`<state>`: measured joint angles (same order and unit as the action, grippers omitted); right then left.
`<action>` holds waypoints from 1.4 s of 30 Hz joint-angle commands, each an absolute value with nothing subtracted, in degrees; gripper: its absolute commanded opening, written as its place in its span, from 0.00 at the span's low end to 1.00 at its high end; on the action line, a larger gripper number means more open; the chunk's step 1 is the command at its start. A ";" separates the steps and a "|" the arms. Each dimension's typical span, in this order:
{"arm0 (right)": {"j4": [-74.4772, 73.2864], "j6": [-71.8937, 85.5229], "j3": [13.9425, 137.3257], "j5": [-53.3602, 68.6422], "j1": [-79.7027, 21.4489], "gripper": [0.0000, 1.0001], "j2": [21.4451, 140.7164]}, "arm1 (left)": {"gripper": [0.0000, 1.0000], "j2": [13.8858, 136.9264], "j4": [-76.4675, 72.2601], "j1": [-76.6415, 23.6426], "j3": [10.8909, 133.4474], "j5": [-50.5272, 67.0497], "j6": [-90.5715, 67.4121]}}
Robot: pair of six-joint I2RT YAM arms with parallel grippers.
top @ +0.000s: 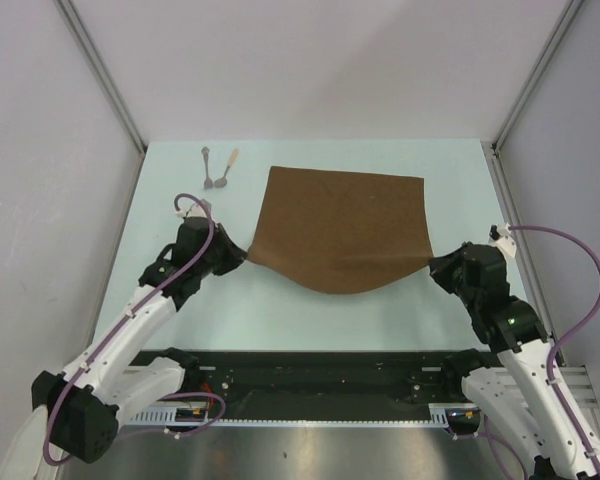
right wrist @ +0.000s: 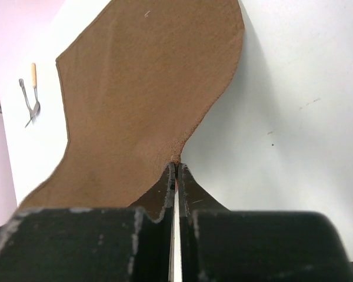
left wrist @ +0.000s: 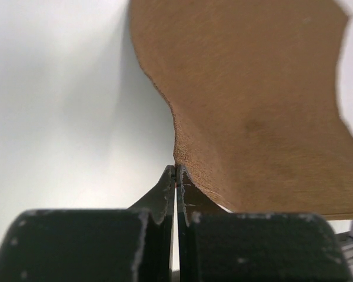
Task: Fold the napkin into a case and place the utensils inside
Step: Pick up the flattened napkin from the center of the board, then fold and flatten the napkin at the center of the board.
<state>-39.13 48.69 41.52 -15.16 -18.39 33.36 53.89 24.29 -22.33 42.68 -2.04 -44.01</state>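
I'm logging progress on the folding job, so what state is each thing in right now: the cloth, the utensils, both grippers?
napkin: unfolded, single layer, both near corners pinched, near edge bowed between them.
grey-handled utensil: loose, lying left of the napkin's far corner, not touching it.
tan-handled utensil: loose, lying beside the grey one, outside the napkin.
left gripper: shut on the napkin's near left corner.
right gripper: shut on the napkin's near right corner.

One brown napkin (top: 340,225), one pale table (top: 180,310), and two pieces of cutlery: one grey-handled utensil (top: 207,165) and one tan-handled utensil (top: 230,166). Two robot arms, one left arm (top: 130,335) and one right arm (top: 525,355), carry two grippers, one left gripper (top: 242,253) and one right gripper (top: 432,263), each with two fingers (left wrist: 162,197)
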 commanded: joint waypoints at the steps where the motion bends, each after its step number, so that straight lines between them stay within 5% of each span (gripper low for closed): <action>1: -39.64 48.25 40.35 -14.59 -18.19 0.00 31.73 | 0.00 55.98 32.78 -22.15 41.23 -3.69 -44.82; 16: -38.67 50.63 32.61 -9.76 -18.28 0.00 31.20 | 0.00 66.26 31.02 -22.24 28.74 -1.50 -47.90; 18: -38.50 50.71 32.26 -9.67 -18.28 0.00 31.38 | 0.14 66.53 30.32 -22.24 28.13 -1.06 -48.16; 27: -37.18 51.06 30.68 -8.53 -18.28 0.00 31.64 | 0.45 65.92 33.92 -25.13 30.84 -5.18 -49.83; 38: -37.26 50.89 30.67 -8.52 -18.19 0.00 30.85 | 0.47 74.61 35.95 -29.97 33.22 -8.45 -53.61; 42: -37.97 51.06 30.67 -8.70 -18.19 0.00 29.80 | 0.35 76.99 33.14 -29.88 31.73 -6.60 -54.14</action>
